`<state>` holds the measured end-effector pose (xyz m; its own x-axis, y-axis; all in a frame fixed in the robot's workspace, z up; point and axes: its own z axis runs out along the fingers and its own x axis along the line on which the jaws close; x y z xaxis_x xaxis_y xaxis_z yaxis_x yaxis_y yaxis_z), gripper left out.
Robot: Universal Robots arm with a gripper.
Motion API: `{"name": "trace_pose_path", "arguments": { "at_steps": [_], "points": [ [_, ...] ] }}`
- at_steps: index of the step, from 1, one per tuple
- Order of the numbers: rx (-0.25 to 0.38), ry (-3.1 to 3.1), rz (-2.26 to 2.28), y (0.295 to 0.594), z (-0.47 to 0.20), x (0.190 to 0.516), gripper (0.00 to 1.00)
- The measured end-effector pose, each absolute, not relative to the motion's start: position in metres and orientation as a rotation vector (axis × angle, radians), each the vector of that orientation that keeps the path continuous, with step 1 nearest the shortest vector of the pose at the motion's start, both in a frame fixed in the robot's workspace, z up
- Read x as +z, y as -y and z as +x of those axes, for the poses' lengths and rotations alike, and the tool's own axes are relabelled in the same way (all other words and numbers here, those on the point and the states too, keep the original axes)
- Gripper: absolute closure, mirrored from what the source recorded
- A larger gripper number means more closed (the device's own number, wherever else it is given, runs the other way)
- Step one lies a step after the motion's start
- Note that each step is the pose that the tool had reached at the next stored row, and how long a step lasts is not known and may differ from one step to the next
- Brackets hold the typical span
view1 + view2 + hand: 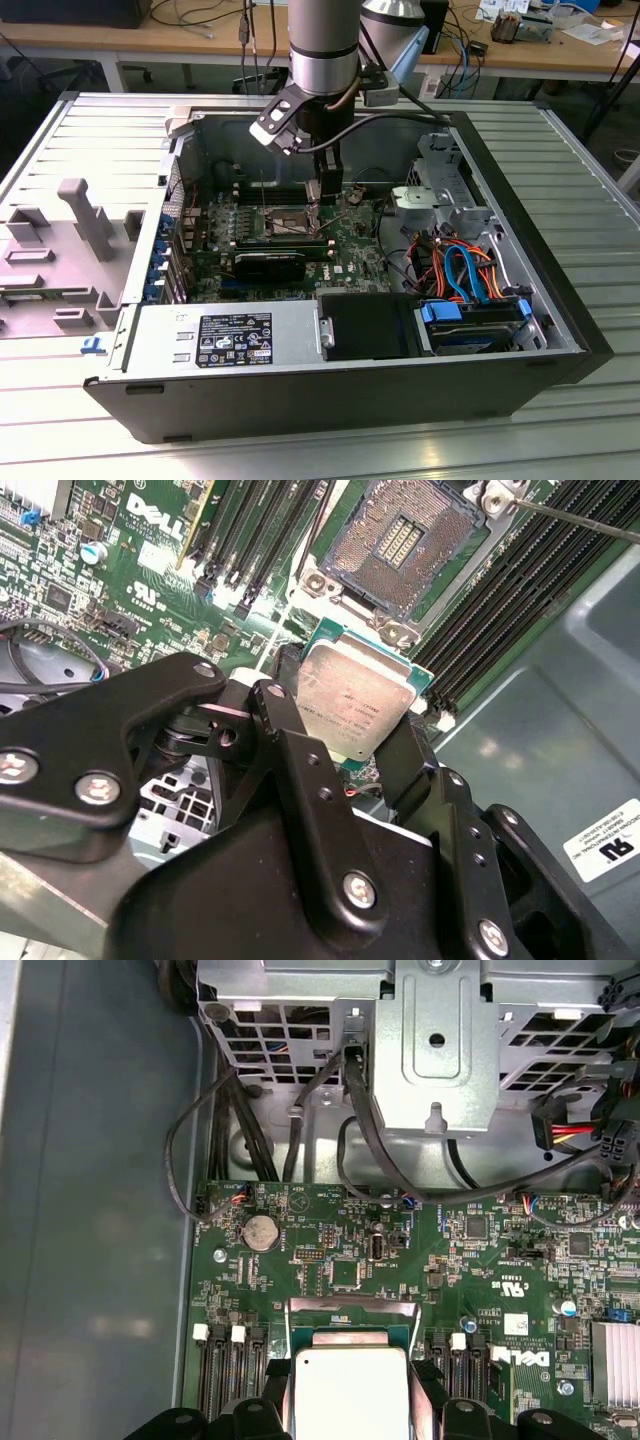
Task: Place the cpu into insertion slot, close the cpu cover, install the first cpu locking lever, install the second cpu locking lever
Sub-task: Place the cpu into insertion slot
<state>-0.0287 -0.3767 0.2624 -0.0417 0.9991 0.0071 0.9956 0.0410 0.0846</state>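
The gripper [348, 742] pinches the cpu [355, 702] by two opposite edges, metal top toward the second wrist view. The chip hangs just beside the slot [400, 540], not yet in it, and the slot's contact field lies bare. I judge the chip light, stiff and flat, with a slick top and a delicate underside. The edges are the safe hold, though a thin rim could slip or tilt. The board [150, 550] surrounds the slot.

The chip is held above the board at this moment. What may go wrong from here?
1. The gripper pinches the cpu only by its edges; a slip would likely drop it onto the motherboard.
2. The insertion slot lies open, its contacts bare; a tilted or offset landing may damage them.
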Motion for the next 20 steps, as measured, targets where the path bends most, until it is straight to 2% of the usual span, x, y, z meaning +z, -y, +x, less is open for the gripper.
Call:
{"name": "trace_pose_path", "arguments": {
  "at_steps": [20],
  "points": [
    [0.099, -2.190, 2.173, 0.3767, -0.0287, 0.2621, 0.45]
  ]
}}
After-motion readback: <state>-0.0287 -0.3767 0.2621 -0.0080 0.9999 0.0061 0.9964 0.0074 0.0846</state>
